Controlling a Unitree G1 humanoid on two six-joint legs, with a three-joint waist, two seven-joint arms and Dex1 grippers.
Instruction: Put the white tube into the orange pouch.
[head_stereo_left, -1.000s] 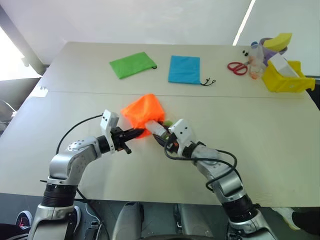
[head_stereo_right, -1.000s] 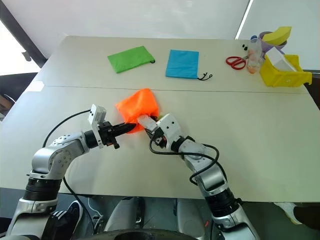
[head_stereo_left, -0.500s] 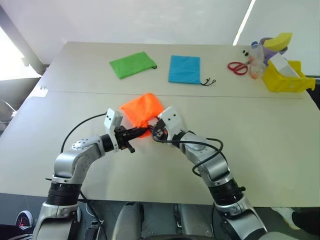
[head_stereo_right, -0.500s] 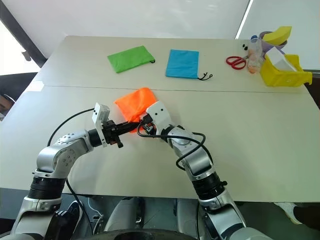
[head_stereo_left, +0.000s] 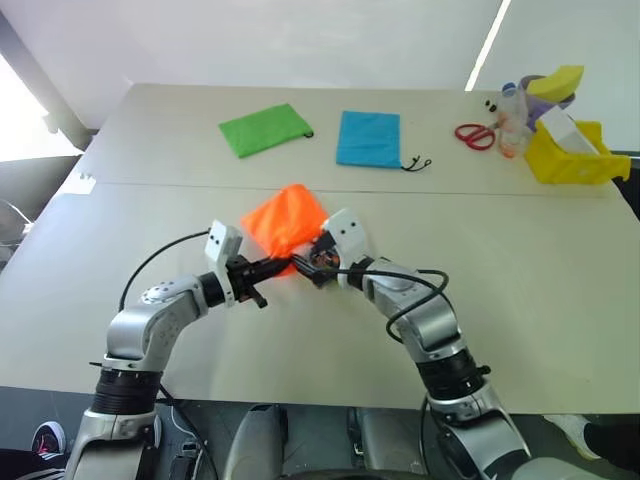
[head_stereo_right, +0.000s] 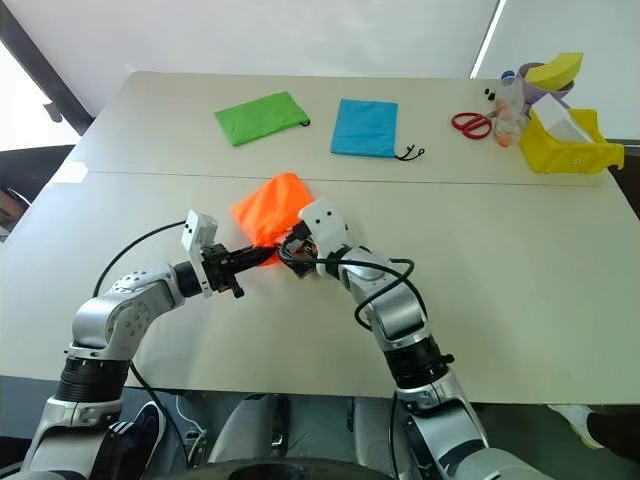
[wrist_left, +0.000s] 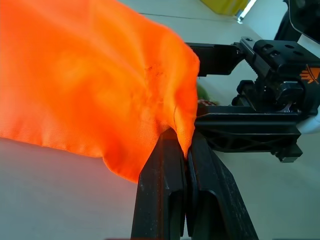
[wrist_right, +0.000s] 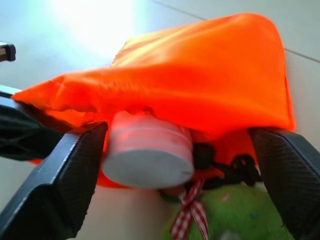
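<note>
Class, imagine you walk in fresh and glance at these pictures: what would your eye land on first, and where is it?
First comes the orange pouch, mid-table, with the left gripper pinching its edge shut between its fingers. Right beside it the right gripper stands open around the white tube, whose capped end pokes out of the pouch mouth. Farther back lie a green pouch and a blue pouch, with a yellow bin at the far right corner.

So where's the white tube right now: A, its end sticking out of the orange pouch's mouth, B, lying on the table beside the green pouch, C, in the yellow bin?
A: in the right wrist view the white tube's end pokes from the orange pouch's opening, between the right pincer's spread fingers.
</note>
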